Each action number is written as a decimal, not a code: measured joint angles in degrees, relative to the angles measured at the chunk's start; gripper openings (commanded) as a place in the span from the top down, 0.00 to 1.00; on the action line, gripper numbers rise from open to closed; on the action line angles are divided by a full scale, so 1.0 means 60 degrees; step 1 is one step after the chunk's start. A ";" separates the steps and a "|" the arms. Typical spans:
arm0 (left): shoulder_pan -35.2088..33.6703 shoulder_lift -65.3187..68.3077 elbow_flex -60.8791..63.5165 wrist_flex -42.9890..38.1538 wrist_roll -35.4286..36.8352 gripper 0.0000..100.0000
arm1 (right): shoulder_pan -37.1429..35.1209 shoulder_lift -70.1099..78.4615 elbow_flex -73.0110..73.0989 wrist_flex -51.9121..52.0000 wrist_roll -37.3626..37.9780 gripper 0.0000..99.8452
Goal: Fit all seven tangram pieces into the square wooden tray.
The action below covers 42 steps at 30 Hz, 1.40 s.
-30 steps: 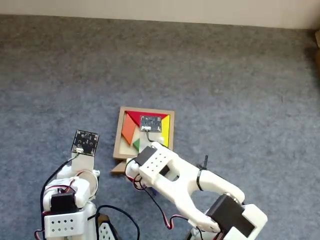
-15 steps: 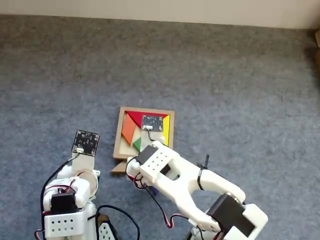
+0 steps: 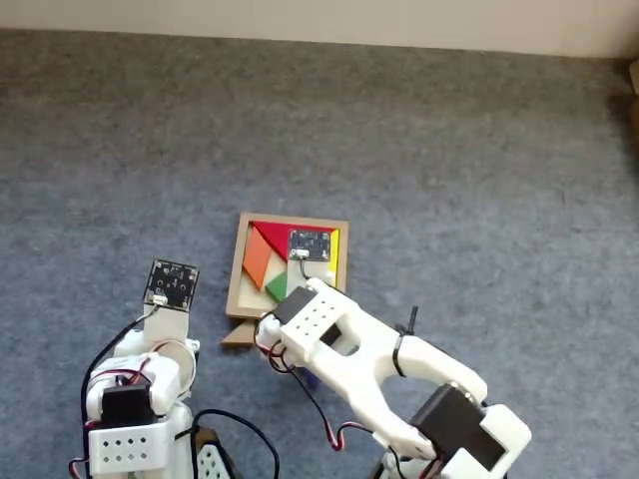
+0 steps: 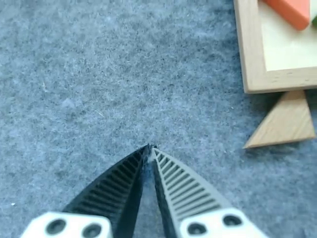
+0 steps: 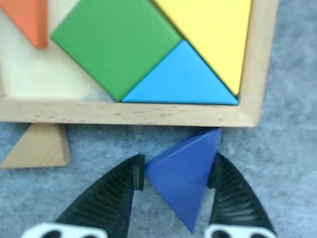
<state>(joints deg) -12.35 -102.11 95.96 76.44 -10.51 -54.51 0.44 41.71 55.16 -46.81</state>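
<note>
Right fingers: the right fingers (image 5: 177, 168) stand part open, one black ribbed finger on each side of a dark blue triangular wooden piece (image 5: 184, 181). Each tip presses against a side of it, so the piece is gripped between them.
Dark blue triangle: it lies on the grey felt-covered counter (image 5: 292, 163), outside the tray. One corner touches the tray's rim and the opposite point faces back between the fingers.
Left fingers: the left fingers (image 4: 150, 148) are closed tip to tip with nothing between them. They hang over bare felt, apart from the tray.
Tray: the square wooden tray (image 5: 124, 113) lies flat on the counter between the two arms, just beyond the right fingers. In the left wrist view one corner of its rim (image 4: 245, 49) shows.
Pieces in the tray: a green square piece (image 5: 116, 42), a light blue triangular piece (image 5: 183, 79) and a yellow triangular piece (image 5: 213, 29) sit edge to edge in the corner nearest the right fingers. An orange piece (image 5: 29, 17) lies beside the green square, with bare pale tray floor next to it. From the high view a red triangular piece (image 3: 275, 235) lies along the far rim.
Loose piece: a plain unpainted wooden triangle (image 5: 39, 148) lies on the felt, touching the outside of the tray's rim near a corner. It is apart from both pairs of fingers.
Arms: the white right arm (image 3: 349, 364) leans over the tray's near edge. The left arm (image 3: 140, 379) is drawn back beside it.
</note>
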 measured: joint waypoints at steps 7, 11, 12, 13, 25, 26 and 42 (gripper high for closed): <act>0.0000 0.0000 0.0000 0.0000 0.0000 0.99 | -0.0044 -0.0059 -0.0586 0.1538 0.0073 0.88; 0.0000 0.0000 0.0000 0.0000 0.0000 0.99 | -0.0059 -0.0703 -0.0513 0.1934 0.0967 0.88; 0.0000 0.0000 0.0000 0.0000 0.0000 0.99 | -0.0059 -0.0952 -0.0513 0.1978 0.1231 0.88; 0.0000 0.0000 0.0000 0.0000 0.0000 0.99 | -0.0073 -0.1201 -0.0513 0.2037 0.1495 0.88; 0.0000 0.0000 0.0000 0.0000 0.0000 0.99 | -0.0088 -0.2960 -0.0513 0.2227 0.4718 0.88; 0.0000 0.0000 0.0000 0.0000 0.0000 0.99 | -0.0088 -0.2960 -0.0513 0.2242 0.5070 0.88; 0.0000 0.0000 0.0000 0.0000 0.0000 0.99 | 0.0396 -0.2960 -0.0498 -0.2256 1.0007 0.88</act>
<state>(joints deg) -12.35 -102.11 95.96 76.44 -10.51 -52.13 -17.32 38.73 41.63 13.23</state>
